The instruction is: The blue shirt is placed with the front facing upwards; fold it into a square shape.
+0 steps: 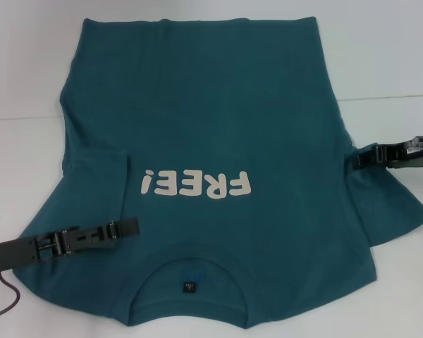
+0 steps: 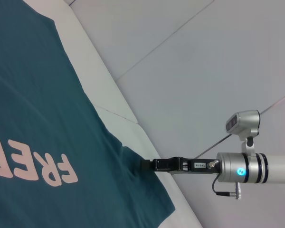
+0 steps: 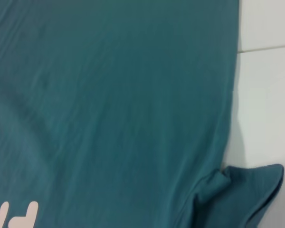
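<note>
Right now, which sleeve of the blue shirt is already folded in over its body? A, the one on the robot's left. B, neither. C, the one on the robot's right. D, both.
A: on the blue shirt, the left sleeve lies folded in over the body, while the right sleeve spreads out onto the table.

Right tool (image 2: 145,164) at blue shirt (image 2: 42,118) edge

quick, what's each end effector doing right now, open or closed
Left end effector: over the blue shirt near the collar; open or closed cannot be told.
Right end effector: at the shirt's sleeve edge; cannot be told.
</note>
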`<state>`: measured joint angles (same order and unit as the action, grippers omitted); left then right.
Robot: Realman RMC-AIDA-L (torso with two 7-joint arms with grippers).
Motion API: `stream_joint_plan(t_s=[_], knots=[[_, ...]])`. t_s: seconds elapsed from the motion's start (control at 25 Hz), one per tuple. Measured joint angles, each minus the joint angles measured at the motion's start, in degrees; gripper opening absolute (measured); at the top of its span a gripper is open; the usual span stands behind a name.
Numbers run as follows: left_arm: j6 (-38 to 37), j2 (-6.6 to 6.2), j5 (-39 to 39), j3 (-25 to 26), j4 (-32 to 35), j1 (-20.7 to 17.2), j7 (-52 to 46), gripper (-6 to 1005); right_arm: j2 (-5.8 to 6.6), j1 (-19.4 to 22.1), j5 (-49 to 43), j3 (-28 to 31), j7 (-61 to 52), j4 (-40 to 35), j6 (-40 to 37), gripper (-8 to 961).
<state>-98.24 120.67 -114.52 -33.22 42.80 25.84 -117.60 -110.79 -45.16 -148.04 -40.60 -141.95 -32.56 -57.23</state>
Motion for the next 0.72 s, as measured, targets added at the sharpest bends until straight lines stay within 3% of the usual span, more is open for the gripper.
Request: stream_joint_plan(t_s=[0.24,0.72], knots=[[0.29,-0.1,0.09,0.0,0.0,0.24,0.0,657,0.19,-0.02,-0.07,-0.01,-0.03,0.45,0.17,348],[0.09,-0.08,0.1,0.03,0.0,0.23,-0.08,657,0.24,-0.02,-0.22,-0.09,-0.56,0.46,-0.49,88]])
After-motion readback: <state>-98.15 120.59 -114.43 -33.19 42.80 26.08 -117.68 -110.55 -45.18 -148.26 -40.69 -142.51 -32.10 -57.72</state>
